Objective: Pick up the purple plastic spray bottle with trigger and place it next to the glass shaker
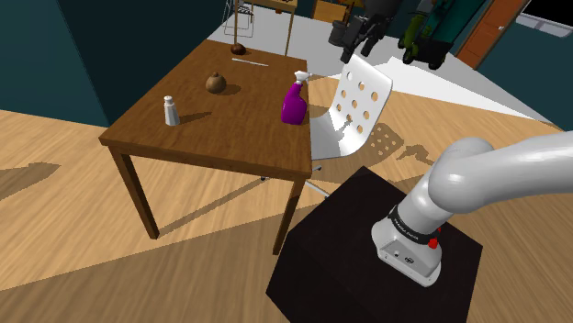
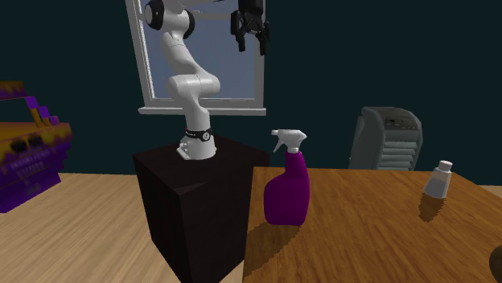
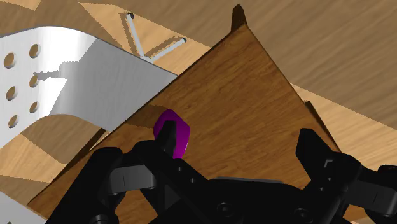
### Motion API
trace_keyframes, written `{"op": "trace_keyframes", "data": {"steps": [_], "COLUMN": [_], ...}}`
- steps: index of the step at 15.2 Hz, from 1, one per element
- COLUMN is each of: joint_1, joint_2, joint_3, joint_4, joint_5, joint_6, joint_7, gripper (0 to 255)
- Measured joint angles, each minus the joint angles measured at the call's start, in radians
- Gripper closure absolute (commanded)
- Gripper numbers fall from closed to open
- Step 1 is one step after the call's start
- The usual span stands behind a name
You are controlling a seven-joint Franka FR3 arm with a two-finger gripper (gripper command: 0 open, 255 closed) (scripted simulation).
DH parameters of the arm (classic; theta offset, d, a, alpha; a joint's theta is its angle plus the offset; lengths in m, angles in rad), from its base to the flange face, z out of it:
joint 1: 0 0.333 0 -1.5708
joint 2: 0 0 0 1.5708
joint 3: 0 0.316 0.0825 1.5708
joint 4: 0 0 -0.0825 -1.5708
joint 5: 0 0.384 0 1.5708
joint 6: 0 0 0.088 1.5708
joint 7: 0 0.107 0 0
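The purple spray bottle point(image 1: 294, 103) stands upright on the wooden table point(image 1: 230, 128), close to the table's edge by the white chair point(image 1: 360, 108); the pale shaker point(image 1: 171, 110) stands on the same table, well apart from the bottle, near the table's far edge from the chair; a brown round thing point(image 1: 216, 83) sits on the table between the two. The black gripper point(image 1: 358, 50) hangs high above the table, released, its fingers point(image 3: 312, 149) spread and clasping nothing.
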State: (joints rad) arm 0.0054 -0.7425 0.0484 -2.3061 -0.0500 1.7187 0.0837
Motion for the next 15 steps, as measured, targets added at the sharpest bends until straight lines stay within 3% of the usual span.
{"op": "trace_keyframes", "data": {"steps": [3,10,15], "joint_1": [0.004,0.029,0.078], "joint_2": [-0.007,0.022,0.123], "joint_3": [-0.030,-0.221,-0.388], "joint_4": [-0.044,-0.202,-0.244], "joint_5": [-0.005,-0.027,-0.006], "joint_6": [0.053,0.325,0.521], "joint_7": [-0.044,-0.321,-0.555], "gripper": [0,0,0]}}
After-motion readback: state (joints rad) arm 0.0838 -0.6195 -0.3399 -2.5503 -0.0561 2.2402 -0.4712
